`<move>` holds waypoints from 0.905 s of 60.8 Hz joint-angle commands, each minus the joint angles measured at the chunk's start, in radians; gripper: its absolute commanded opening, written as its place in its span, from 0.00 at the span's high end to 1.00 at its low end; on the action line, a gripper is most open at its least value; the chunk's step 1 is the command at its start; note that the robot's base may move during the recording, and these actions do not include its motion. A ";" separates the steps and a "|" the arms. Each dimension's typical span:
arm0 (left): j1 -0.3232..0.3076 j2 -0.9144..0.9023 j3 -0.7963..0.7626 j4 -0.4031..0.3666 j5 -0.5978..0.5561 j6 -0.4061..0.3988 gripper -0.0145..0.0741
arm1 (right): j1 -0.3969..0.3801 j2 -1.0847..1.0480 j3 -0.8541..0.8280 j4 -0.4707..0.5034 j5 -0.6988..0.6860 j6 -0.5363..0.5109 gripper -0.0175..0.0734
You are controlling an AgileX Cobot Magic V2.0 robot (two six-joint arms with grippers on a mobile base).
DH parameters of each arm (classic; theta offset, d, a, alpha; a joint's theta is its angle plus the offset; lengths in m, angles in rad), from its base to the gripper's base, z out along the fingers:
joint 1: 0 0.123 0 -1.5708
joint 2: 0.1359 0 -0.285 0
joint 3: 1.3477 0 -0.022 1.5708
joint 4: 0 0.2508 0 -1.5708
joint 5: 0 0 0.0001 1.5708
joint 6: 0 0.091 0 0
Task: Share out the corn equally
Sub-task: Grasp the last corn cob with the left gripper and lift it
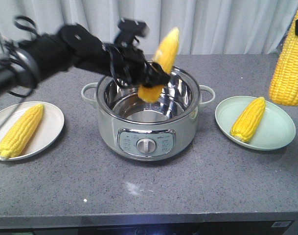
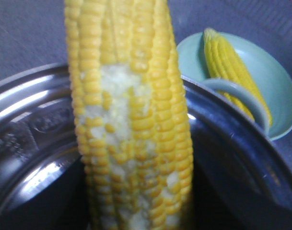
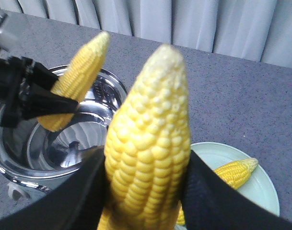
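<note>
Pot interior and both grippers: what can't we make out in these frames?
- Pot floor: in the front view the left-held cob partly hides it; in the left wrist view the left-held cob blocks it; the right wrist view shows only part. Anything left inside: unconfirmed.
- Right gripper: in the front view it is cut off at the right edge; only the right-held cob shows.
- Left gripper: motion-blurred in the front view; its jaws are dark and blurred at the bottom of the left wrist view.

Front camera faces the pot (image 1: 183, 132) from mid-distance; both close wrist cameras, seemingly angled downward, share the green plate (image 2: 280, 91).
</note>
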 commanded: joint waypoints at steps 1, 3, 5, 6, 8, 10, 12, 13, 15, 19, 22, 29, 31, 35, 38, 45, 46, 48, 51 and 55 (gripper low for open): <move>0.032 -0.142 -0.035 -0.039 -0.025 -0.043 0.69 | -0.004 -0.021 -0.022 0.042 -0.050 -0.010 0.54; 0.047 -0.170 -0.035 -0.038 -0.017 -0.056 0.69 | -0.004 -0.021 -0.022 0.042 -0.050 -0.010 0.54; 0.063 -0.199 -0.035 -0.036 -0.005 -0.064 0.69 | -0.004 -0.021 -0.022 0.042 -0.050 -0.010 0.54; 0.070 -0.210 -0.035 -0.036 0.001 -0.070 0.69 | -0.004 -0.021 -0.022 0.042 -0.050 -0.010 0.54; 0.087 -0.238 -0.035 -0.029 0.018 -0.084 0.69 | -0.004 -0.021 -0.022 0.042 -0.050 -0.010 0.54; 0.100 -0.261 -0.035 -0.015 0.032 -0.100 0.69 | -0.004 -0.021 -0.022 0.042 -0.050 -0.010 0.54; 0.115 -0.289 -0.035 0.008 0.050 -0.117 0.69 | -0.004 -0.021 -0.022 0.042 -0.050 -0.010 0.54; 0.121 -0.300 -0.035 0.019 0.057 -0.125 0.69 | -0.004 -0.021 -0.022 0.042 -0.050 -0.010 0.54; 0.134 -0.326 -0.034 0.051 0.072 -0.141 0.69 | -0.004 -0.021 -0.022 0.042 -0.050 -0.010 0.54; 0.154 -0.368 -0.034 0.107 0.094 -0.174 0.69 | -0.004 -0.021 -0.022 0.042 -0.050 -0.011 0.54; 0.166 -0.397 -0.034 0.159 0.110 -0.209 0.69 | -0.004 -0.021 -0.022 0.042 -0.050 -0.011 0.54; 0.186 -0.451 -0.034 0.233 0.149 -0.275 0.69 | -0.004 -0.021 -0.022 0.042 -0.050 -0.017 0.54; 0.188 -0.464 -0.034 0.250 0.161 -0.290 0.69 | -0.004 -0.021 -0.022 0.042 -0.050 -0.017 0.54; 0.192 -0.483 -0.034 0.269 0.182 -0.309 0.69 | -0.004 -0.021 -0.022 0.042 -0.050 -0.017 0.54; 0.192 -0.497 -0.034 0.277 0.197 -0.317 0.69 | -0.004 -0.021 -0.022 0.042 -0.050 -0.017 0.54; 0.192 -0.517 -0.034 0.277 0.213 -0.313 0.69 | -0.004 -0.021 -0.022 0.042 -0.049 -0.017 0.54; 0.192 -0.520 -0.034 0.277 0.213 -0.313 0.69 | -0.004 -0.021 -0.022 0.042 -0.049 -0.017 0.54; 0.192 -0.523 -0.034 0.277 0.213 -0.313 0.69 | -0.004 -0.021 -0.022 0.042 -0.049 -0.017 0.54; 0.192 -0.526 -0.034 0.276 0.213 -0.313 0.69 | -0.004 -0.021 -0.022 0.042 -0.050 -0.017 0.54; 0.192 -0.526 -0.034 0.276 0.220 -0.313 0.69 | -0.004 -0.021 -0.022 0.042 -0.050 -0.017 0.54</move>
